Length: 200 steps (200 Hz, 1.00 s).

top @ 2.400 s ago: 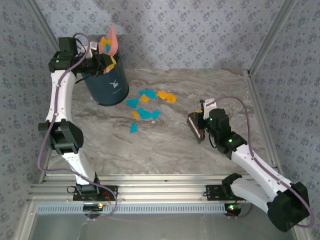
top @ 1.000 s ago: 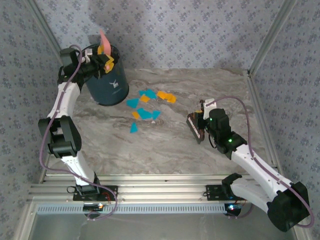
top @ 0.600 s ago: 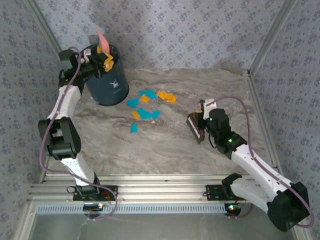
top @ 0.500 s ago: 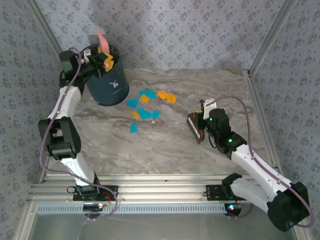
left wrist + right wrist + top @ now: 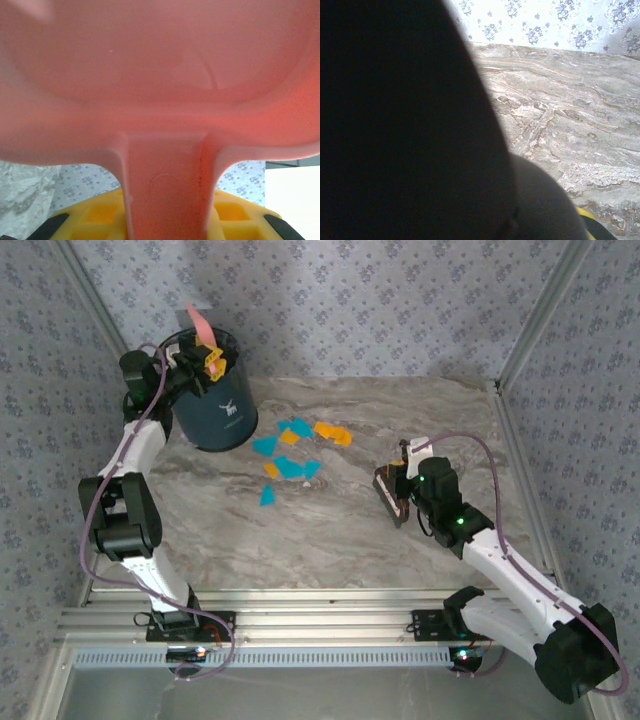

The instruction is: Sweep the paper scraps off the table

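Left arm has pulled back twd the far-left corner since the earlier frame, and the pink dustpan now stands much steeper over the dark blue bin. The orange and teal bits it carried aren't visible on it any more. Right arm and the pile haven't shifted.

Left pincer is nearly closed, clamped on the dustpan's handle. In the wrist view the handle runs straight down between the yellow fingers. I read that steep tilt as deliberate, to let the load slide into the bin, so this looks like the end of a dump.

Right pincer is partly closed on the brush, parked low on the right side of the bench, prob. waiting w/ the bristles clear of the pile.

Paper scraps lie in a loose cluster mid-bench, just right of the bin and well apart from the brush. So I'd say the job is only partly done: the pan needs to come back down beside them for another sweep.
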Tool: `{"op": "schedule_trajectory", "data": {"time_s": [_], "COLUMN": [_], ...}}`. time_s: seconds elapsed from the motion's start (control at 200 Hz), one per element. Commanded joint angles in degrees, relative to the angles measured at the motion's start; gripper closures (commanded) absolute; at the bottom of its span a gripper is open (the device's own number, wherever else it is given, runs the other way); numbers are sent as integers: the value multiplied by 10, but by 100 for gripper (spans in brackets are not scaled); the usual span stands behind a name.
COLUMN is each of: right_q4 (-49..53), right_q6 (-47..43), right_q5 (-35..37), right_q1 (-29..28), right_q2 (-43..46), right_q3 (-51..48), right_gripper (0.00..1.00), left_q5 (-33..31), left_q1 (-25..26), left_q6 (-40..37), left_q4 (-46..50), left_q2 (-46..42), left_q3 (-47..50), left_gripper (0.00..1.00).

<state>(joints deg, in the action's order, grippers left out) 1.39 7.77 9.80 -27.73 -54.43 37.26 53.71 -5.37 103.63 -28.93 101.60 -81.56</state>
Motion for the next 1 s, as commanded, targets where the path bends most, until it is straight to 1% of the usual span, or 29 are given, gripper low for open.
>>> {"op": "schedule_trajectory", "data": {"time_s": [0.0,0.28,0.355,0.455,0.69,0.77,0.924,0.994], "right_q4": [-15,-14,-15,-14,-15,-16,-18,-20], "right_q6": [10,9,9,9,11,11,14,16], "right_q5": [-3,-1,0,1,1,1,0,0], "right_q1": [2,2,1,1,2,2,2,2], "right_q2": [5,5,5,5,6,6,6,6], "right_q3": [-4,-4,-5,-4,-4,-6,-7,-8], "right_gripper": [100,100,100,100,100,100,100,100], "left_q5": [-16,-47,-47,-36,-6,9,17,18], "left_q1": [-3,5,7,7,7,7,13,16], "left_q6": [38,129,132,108,-24,-86,-277,-351], "left_q4": [-66,-164,-168,-144,4,69,303,381], "left_q2": [-27,-19,-18,-23,-51,-58,-75,-77], "left_q3": [4,32,28,16,-23,-47,-111,-136], "left_gripper": [100,100,100,100,100,100,100,100]}}
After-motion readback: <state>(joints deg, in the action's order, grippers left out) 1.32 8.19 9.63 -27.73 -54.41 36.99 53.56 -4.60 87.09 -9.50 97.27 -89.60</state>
